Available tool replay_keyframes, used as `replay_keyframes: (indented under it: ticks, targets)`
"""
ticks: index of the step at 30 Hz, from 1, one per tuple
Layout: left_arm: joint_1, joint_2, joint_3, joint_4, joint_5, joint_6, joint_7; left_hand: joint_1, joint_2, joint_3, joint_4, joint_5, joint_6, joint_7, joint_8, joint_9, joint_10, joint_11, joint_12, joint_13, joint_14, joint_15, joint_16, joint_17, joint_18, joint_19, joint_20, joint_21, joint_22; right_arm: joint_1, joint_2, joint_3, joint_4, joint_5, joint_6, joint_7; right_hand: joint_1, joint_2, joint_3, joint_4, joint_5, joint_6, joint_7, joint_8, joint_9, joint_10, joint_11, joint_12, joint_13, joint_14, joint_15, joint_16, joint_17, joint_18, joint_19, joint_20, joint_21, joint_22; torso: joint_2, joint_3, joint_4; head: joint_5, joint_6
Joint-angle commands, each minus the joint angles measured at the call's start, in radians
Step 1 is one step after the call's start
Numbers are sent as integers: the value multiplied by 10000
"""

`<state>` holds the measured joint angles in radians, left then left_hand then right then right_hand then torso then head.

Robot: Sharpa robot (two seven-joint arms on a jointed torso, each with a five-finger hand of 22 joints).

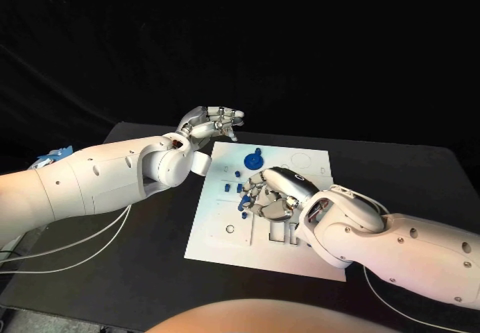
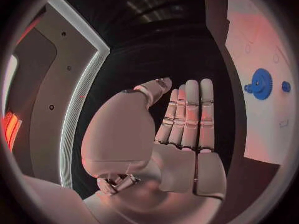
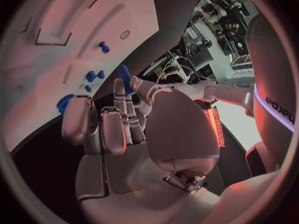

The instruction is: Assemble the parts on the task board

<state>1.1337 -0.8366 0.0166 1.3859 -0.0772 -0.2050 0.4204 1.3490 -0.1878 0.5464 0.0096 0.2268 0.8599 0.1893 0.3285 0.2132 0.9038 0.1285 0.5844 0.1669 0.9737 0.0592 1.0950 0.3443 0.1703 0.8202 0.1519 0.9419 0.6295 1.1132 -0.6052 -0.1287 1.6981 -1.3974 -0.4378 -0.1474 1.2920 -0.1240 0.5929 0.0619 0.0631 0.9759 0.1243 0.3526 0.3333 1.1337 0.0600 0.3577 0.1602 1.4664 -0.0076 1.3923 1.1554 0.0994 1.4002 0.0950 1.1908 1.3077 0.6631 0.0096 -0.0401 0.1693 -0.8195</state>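
Working my right hand (image 1: 268, 198) over the board (image 1: 225, 239), a blue part (image 3: 124, 78) seemingly pinched at its fingertips; next, seat it. Left hand (image 1: 210, 123) hangs empty, fingers loosely curled.

The white task board (image 1: 225, 239) lies flat in the middle of the black table, with cut-out slots and small holes in its surface. A blue gear-shaped part (image 1: 253, 159) sits near its far edge, and several smaller blue parts (image 1: 242, 201) lie near the board's middle, partly hidden
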Motion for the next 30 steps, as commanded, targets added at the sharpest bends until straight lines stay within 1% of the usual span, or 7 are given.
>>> replay_keyframes:
  ticks: [1,5,10,17,20,23,30]
  targets:
    - [2,50,1,-1,-8,201,42,-11,84,-48,-1,50,-67,17,-20,11,-82,-15,58,11,-77,7,-41,-12,122,-2,85,-33,-14,-157,272,-26,-191,110,71,285,-60,13,44,19,25,-20,20,188,543,27,-2,-77,14,215,-82,-23,3,-192,34,-52,-20,1034,18,-5,4,124,-24]
    - [2,77,-2,2,-9,215,35,-11,84,-48,-1,50,-67,17,-20,11,-82,-15,58,11,-77,7,-41,-12,122,-2,85,-33,-14,-379,637,-79,-500,44,169,356,-55,17,51,15,33,-32,26,186,546,19,2,-85,13,215,-80,-23,3,-192,35,-52,-20,1035,32,-6,-16,212,-72]
    - [3,84,-3,11,-14,217,32,-11,84,-48,-1,50,-67,17,-20,11,-82,-15,58,11,-77,7,-41,-12,122,-2,85,-33,-14,-530,845,-117,-771,-236,224,398,-49,20,57,10,42,-42,31,184,550,12,5,-92,13,216,-77,-23,2,-190,32,-52,-30,1032,17,0,-43,283,-127]
    - [3,90,-3,14,-19,229,27,-11,84,-48,-1,50,-67,17,-20,11,-82,-15,58,11,-77,7,-41,-12,122,-2,85,-33,-14,-633,984,-146,-993,-617,374,410,-39,21,67,-2,62,-56,37,184,557,3,10,-102,13,220,-74,-15,21,-196,44,-51,-6,1044,11,6,-16,289,-175]
    - [3,87,-3,13,-21,231,24,-11,84,-48,-1,50,-67,17,-20,11,-82,-15,58,11,-77,7,-41,-12,122,-2,85,-33,-14,-660,1025,-159,-1051,-694,600,378,-39,21,67,-2,62,-56,37,184,557,3,10,-102,13,220,-74,-15,21,-196,44,-51,-6,1044,11,6,-16,289,-175]
    - [3,81,-3,13,-25,227,22,-11,84,-48,-1,50,-67,17,-20,11,-82,-15,58,11,-77,7,-41,-12,122,-2,85,-33,-14,-675,1050,-174,-1082,-730,768,366,-38,16,69,-7,78,-67,45,184,562,-2,15,-109,13,224,-71,-8,35,-200,53,-50,10,1053,14,6,-24,304,-210]
    - [3,76,-3,13,-41,223,21,-11,84,-48,-1,50,-67,17,-20,11,-82,-15,58,11,-77,7,-41,-12,122,-2,85,-33,-14,-703,1071,-193,-1118,-813,993,323,-38,16,69,-7,78,-67,45,184,562,-2,15,-109,13,224,-71,-8,35,-200,53,-50,10,1053,8,2,-20,321,-248]
